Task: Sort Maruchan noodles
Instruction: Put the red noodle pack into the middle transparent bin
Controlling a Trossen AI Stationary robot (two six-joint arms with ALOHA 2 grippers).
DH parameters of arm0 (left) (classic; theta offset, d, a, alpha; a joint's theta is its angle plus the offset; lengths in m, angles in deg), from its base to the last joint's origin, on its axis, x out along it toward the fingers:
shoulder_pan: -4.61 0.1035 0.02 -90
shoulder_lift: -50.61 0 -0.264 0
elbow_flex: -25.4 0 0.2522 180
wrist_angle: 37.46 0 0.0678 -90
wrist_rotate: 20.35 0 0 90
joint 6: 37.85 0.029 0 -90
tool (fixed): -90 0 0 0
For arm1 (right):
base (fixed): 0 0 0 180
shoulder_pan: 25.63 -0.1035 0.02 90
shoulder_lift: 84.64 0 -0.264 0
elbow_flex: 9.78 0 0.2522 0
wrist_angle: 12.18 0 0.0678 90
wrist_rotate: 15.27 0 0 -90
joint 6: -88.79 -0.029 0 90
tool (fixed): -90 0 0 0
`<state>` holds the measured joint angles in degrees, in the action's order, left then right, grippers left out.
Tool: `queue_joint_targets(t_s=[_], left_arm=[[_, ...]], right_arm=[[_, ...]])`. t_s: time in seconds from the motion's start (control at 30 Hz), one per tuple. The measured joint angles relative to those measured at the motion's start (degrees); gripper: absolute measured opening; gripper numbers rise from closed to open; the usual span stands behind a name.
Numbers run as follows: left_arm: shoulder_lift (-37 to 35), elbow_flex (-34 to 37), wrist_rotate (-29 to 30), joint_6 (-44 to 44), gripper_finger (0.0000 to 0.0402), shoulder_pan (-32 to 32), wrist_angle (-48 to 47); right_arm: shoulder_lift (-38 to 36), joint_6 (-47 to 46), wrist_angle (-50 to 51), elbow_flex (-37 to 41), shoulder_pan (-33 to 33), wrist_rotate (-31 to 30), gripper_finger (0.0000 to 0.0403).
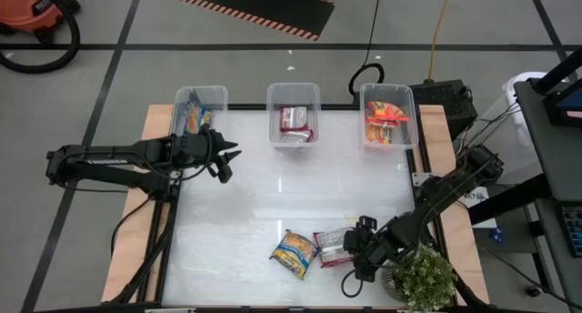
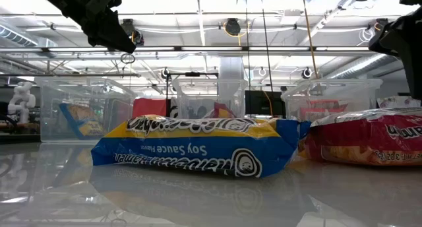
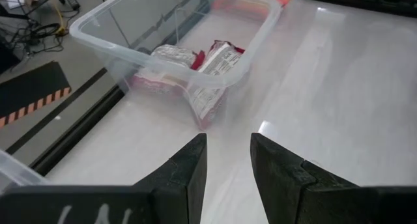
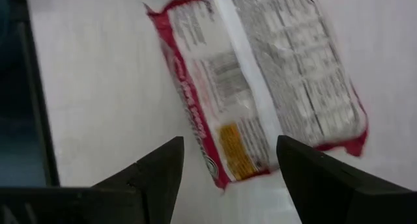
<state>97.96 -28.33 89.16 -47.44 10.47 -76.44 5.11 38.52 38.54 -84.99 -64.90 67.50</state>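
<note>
Most of the sorting looks done: packets already sit in the three clear bins [image 1: 200, 98] along the far edge, while a blue-and-yellow packet [image 1: 294, 253] and a maroon packet [image 1: 333, 247] lie loose on the glossy white worktop [image 1: 273, 195]. The right gripper [image 1: 366, 249] hovers open and empty over the maroon one. The left gripper [image 1: 229, 156], partly open and empty, waits near the bins. Beyond is a workshop floor with striped tape.
</note>
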Motion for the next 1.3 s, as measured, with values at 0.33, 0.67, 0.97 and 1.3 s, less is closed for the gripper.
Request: queue_joint_targets(t_s=[0.33,0.67,0.97,1.3], left_arm=[[0.00,0.00,0.02,0.04,0.0124,-0.06,0.29],[0.00,0.00,0.05,0.07,0.0124,-0.06,0.27],[0.00,0.00,0.08,2.28,0.0124,-0.06,3.01],[0.02,0.00,0.11,4.94,0.0124,-0.06,6.31]], right_arm=[[0.57,-4.99,7.07,0.00,-0.51,2.98,0.0240],[6.29,-2.65,2.23,0.00,-0.65,4.63,0.0240],[8.38,2.40,1.89,0.00,0.62,4.36,0.0226],[8.36,9.68,2.29,0.00,5.47,4.18,0.0095]])
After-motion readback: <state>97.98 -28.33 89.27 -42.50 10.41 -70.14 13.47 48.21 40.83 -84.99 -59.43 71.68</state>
